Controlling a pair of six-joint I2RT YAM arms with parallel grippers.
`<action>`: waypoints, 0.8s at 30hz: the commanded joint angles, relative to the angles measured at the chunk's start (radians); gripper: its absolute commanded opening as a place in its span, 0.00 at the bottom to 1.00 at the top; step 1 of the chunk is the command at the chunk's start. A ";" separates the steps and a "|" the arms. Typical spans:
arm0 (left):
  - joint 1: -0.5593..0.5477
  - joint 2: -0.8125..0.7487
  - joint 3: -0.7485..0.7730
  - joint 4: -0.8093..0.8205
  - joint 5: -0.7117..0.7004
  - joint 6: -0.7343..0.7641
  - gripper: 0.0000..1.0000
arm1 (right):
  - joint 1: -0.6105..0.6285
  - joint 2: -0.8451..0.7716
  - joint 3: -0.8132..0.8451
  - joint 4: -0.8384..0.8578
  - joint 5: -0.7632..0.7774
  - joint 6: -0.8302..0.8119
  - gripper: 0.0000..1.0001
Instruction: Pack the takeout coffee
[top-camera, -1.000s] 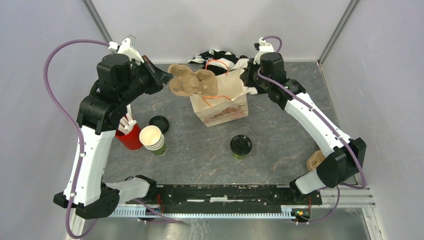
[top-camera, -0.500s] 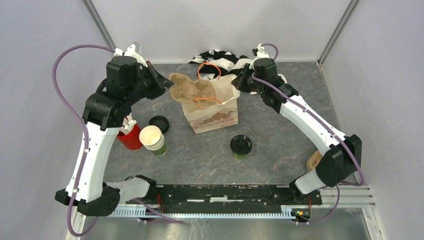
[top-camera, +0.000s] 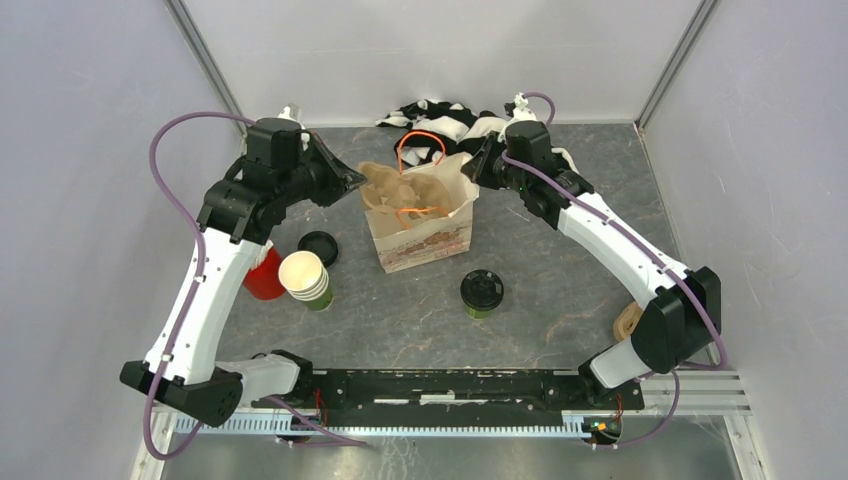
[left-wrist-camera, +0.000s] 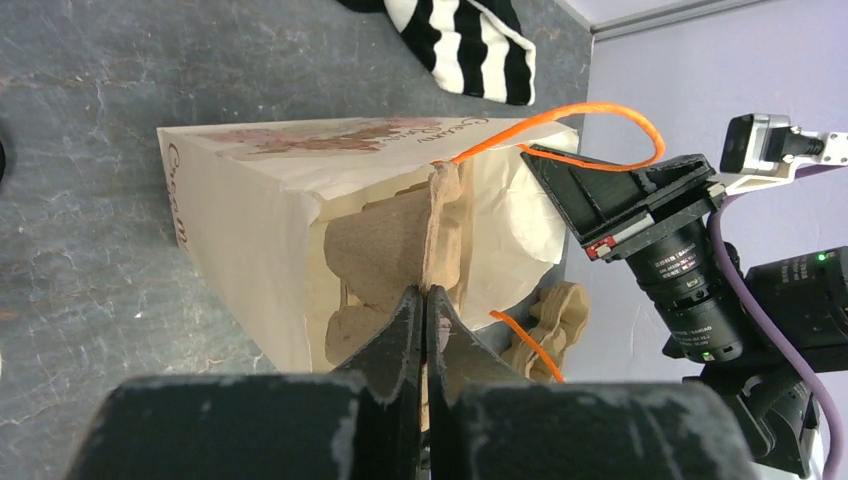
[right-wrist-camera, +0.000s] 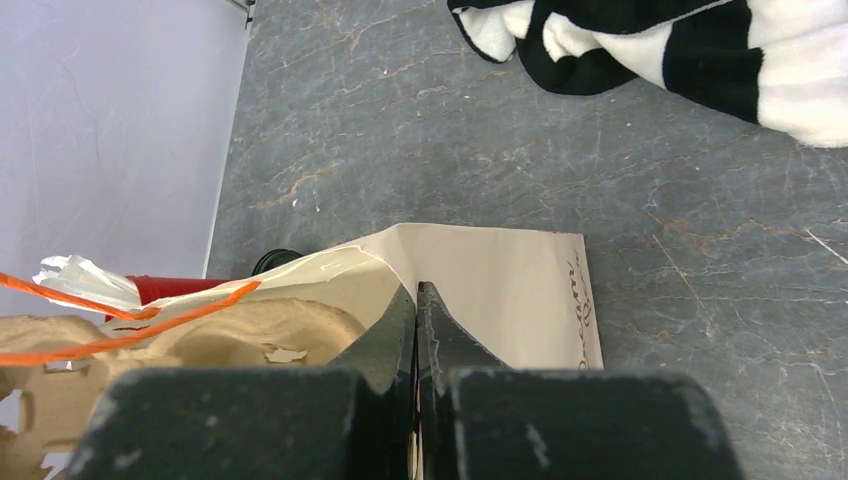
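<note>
The takeout coffee (top-camera: 482, 292), a green cup under a black lid, stands alone on the table in front of the paper bag (top-camera: 425, 228). My left gripper (top-camera: 357, 182) is shut on the edge of a cardboard cup carrier (left-wrist-camera: 385, 240), which sits partly inside the bag (left-wrist-camera: 235, 200). In the left wrist view the jaws (left-wrist-camera: 427, 297) pinch the carrier's thin rim. My right gripper (top-camera: 475, 170) is shut on the bag's right rim (right-wrist-camera: 417, 292) and holds the mouth open. Orange handles (left-wrist-camera: 600, 110) loop above the bag.
A stack of lidless green cups (top-camera: 306, 279), a loose black lid (top-camera: 318, 247) and a red cup (top-camera: 264, 279) stand left of the bag. A striped cloth (top-camera: 440, 115) lies behind it. Another cardboard carrier (top-camera: 630, 320) lies by the right arm's base.
The left gripper has carried the carrier right and down into the bag's mouth. The bag and the right gripper holding it have shifted left.
</note>
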 joint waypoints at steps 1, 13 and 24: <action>0.008 -0.010 -0.011 0.091 0.030 -0.077 0.02 | 0.006 0.009 0.020 0.047 -0.019 0.006 0.00; 0.007 -0.021 -0.114 0.164 0.069 -0.163 0.02 | 0.006 -0.026 -0.018 0.040 0.030 0.001 0.00; 0.005 0.032 -0.149 0.206 0.064 -0.184 0.02 | 0.007 0.013 0.037 -0.051 0.056 0.011 0.00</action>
